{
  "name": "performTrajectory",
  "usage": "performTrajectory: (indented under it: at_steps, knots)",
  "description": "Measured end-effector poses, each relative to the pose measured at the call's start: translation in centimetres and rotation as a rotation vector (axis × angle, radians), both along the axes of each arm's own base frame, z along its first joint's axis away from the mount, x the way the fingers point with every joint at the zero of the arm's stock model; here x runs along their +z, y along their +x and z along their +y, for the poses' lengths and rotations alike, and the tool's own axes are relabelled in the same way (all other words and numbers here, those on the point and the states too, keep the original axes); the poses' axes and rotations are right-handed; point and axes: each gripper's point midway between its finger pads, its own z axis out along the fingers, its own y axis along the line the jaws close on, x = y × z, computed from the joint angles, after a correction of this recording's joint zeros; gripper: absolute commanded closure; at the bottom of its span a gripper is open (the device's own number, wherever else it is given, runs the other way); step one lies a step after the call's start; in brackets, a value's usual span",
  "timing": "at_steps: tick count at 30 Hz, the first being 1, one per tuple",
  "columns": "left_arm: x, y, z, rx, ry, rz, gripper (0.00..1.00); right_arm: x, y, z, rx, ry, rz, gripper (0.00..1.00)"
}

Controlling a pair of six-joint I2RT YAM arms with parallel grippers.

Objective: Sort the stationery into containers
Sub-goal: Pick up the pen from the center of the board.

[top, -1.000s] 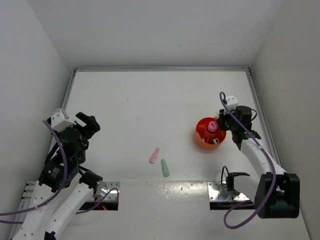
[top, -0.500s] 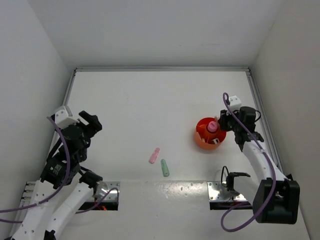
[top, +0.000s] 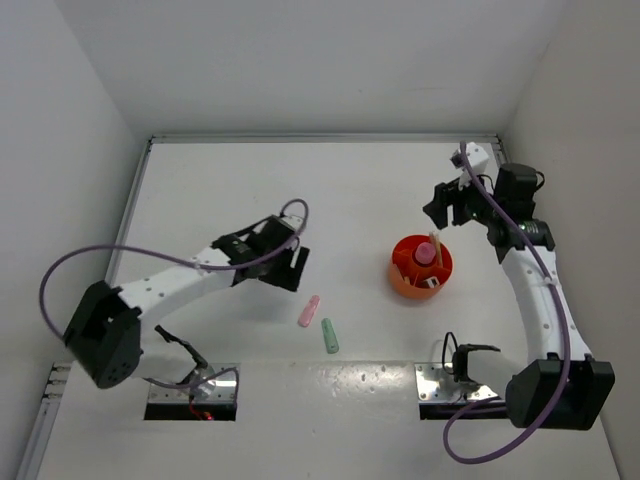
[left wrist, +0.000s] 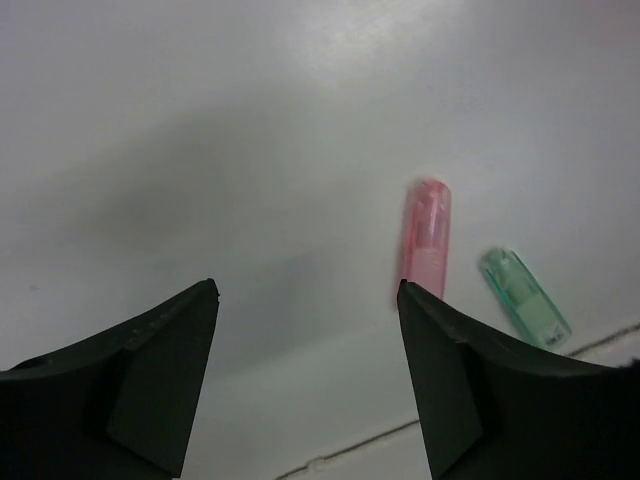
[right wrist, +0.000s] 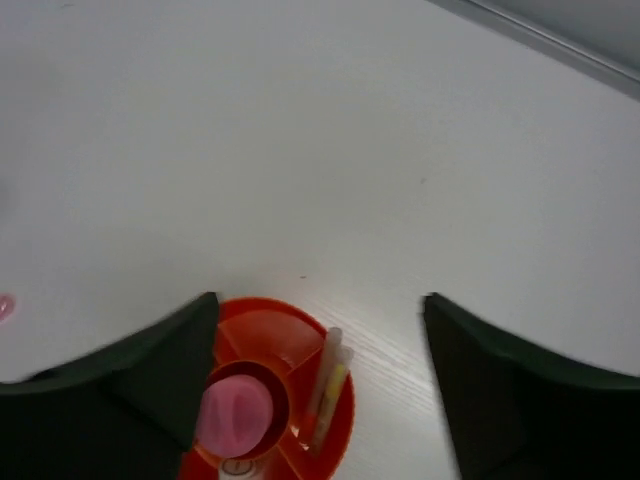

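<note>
Left fingers [left wrist: 150, 390] apart and empty over the tabletop [top: 250, 180], just far-left of the pink marker [left wrist: 427, 243]; mint-green marker [left wrist: 525, 298] near-right of it; right fingers [right wrist: 140, 380] apart, empty, beyond the orange-red tub [right wrist: 345, 400] holding a pink-capped tube [right wrist: 237, 412].

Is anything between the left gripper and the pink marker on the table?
Nothing visible. The left gripper is open, the pink marker lies just past one fingertip, and the green marker sits beyond it, not in between.
</note>
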Motion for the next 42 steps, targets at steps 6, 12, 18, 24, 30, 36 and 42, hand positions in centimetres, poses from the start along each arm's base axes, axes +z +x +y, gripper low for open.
performTrajectory:
  at_steps: [6, 12, 18, 24, 30, 36, 42]
  knots:
    - [-3.1, -4.0, -5.0, -0.208, 0.13, 0.125, 0.18, -0.1, -2.2, 4.0, 0.187, 0.125, 0.072, 0.91]
    - [-4.1, -4.4, -7.7, -0.237, 0.192, 0.122, 0.2, -1.1, -3.1, 4.7, 0.218, 0.171, 0.112, 0.89]
    - [-7.4, -4.2, -8.7, -0.225, 0.293, 0.156, 0.27, -1.3, -3.2, 4.7, 0.218, 0.177, 0.117, 0.88]
    - [-8.7, -3.7, -8.2, -0.195, 0.322, 0.173, 0.38, -1.5, -3.5, 4.7, 0.219, 0.179, 0.12, 0.88]
    - [-9.6, -3.4, -8.4, -0.19, 0.314, 0.193, 0.52, -1.4, -3.4, 4.7, 0.215, 0.173, 0.11, 0.88]
    - [-9.9, -3.4, -9.1, -0.206, 0.294, 0.207, 0.6, -1.2, -3.6, 4.6, 0.213, 0.17, 0.1, 0.88]
    - [-9.9, -3.5, -9.4, -0.211, 0.28, 0.212, 0.74, -1.2, -3.6, 4.5, 0.208, 0.167, 0.099, 0.88]
